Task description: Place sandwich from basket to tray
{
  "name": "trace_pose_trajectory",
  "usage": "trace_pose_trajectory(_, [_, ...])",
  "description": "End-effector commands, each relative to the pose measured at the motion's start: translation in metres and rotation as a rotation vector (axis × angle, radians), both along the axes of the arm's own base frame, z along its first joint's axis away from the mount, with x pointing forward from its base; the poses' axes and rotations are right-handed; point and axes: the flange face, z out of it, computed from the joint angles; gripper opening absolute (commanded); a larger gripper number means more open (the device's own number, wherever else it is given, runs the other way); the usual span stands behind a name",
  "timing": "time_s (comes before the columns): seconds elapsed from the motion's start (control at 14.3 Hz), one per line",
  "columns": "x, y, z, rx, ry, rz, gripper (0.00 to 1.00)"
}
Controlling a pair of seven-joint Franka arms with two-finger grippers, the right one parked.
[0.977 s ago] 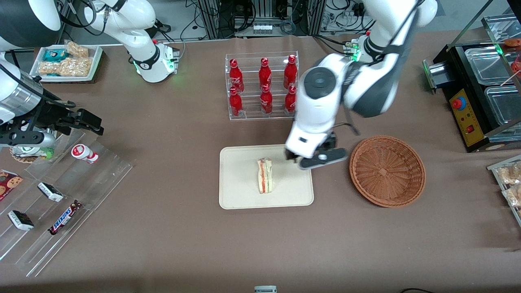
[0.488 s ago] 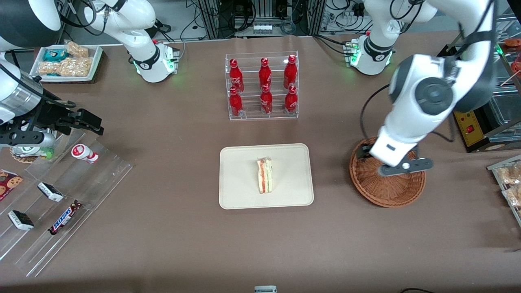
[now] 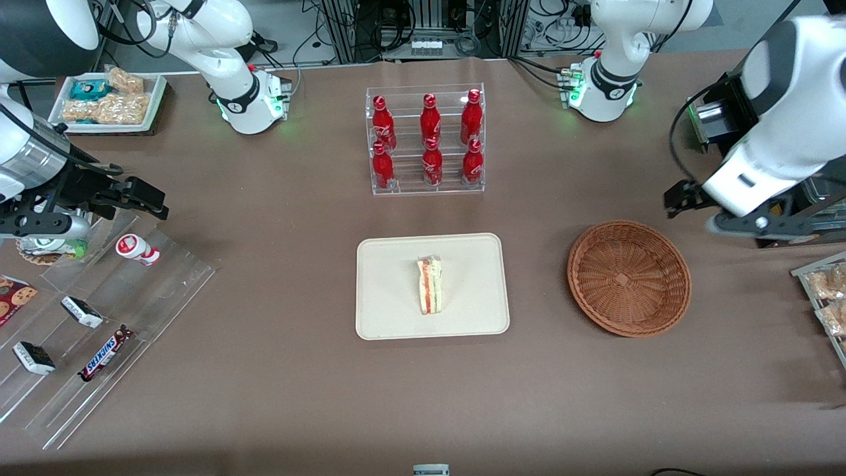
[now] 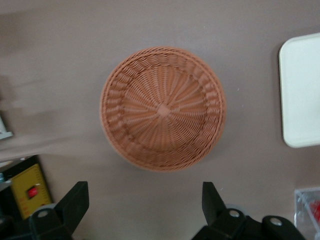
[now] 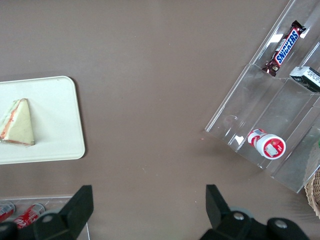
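The sandwich (image 3: 430,285), a pale wedge with red and green filling, lies on its side in the middle of the cream tray (image 3: 390,264); the right wrist view shows the sandwich (image 5: 17,123) on the tray (image 5: 55,115) as well. The round wicker basket (image 3: 628,277) beside the tray holds nothing. My left gripper (image 3: 720,213) hangs high over the table, past the basket toward the working arm's end and a little farther from the front camera. It is open and holds nothing. The left wrist view looks down past the gripper (image 4: 143,205) at the basket (image 4: 162,109) and a tray corner (image 4: 302,90).
A clear rack of red bottles (image 3: 427,139) stands farther from the front camera than the tray. A black appliance (image 3: 720,109) sits under the working arm. Clear stepped racks with snack bars (image 3: 99,317) and a white dish of snacks (image 3: 109,99) lie toward the parked arm's end.
My gripper has swung from the tray's edge, over the basket, out toward the working arm's end and risen. The sandwich has stayed on the tray.
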Motion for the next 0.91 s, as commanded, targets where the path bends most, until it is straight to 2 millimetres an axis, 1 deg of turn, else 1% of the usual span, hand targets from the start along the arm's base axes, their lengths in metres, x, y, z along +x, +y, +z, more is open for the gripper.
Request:
trace_pose_trajectory(0.0, [-0.007, 0.014, 0.034, -0.018, -0.018, -0.034, 1.00])
trace_pose_trajectory(0.14, [0.002, 0.020, 0.057, -0.050, -0.062, -0.053, 1.00])
trace_pose_trajectory(0.21, [0.007, 0.020, 0.063, -0.056, -0.077, -0.059, 1.00])
trace_pose_trajectory(0.28, [0.010, 0.019, 0.064, -0.066, -0.082, -0.055, 1.00])
trace_pose_trajectory(0.35, [0.012, 0.015, 0.068, -0.104, -0.091, -0.038, 1.00])
trace_pose_trajectory(0.42, [0.012, 0.013, 0.071, -0.127, -0.093, -0.017, 1.00])
trace_pose_trajectory(0.49, [0.010, 0.012, 0.069, -0.131, -0.073, -0.002, 1.00])
trace_pose_trajectory(0.56, [0.005, 0.011, 0.070, -0.130, -0.036, 0.001, 1.00])
trace_pose_trajectory(0.7, [-0.007, 0.010, 0.078, -0.126, 0.051, -0.013, 1.00])
trace_pose_trajectory(0.84, [-0.007, 0.009, 0.082, -0.123, 0.043, -0.015, 1.00])
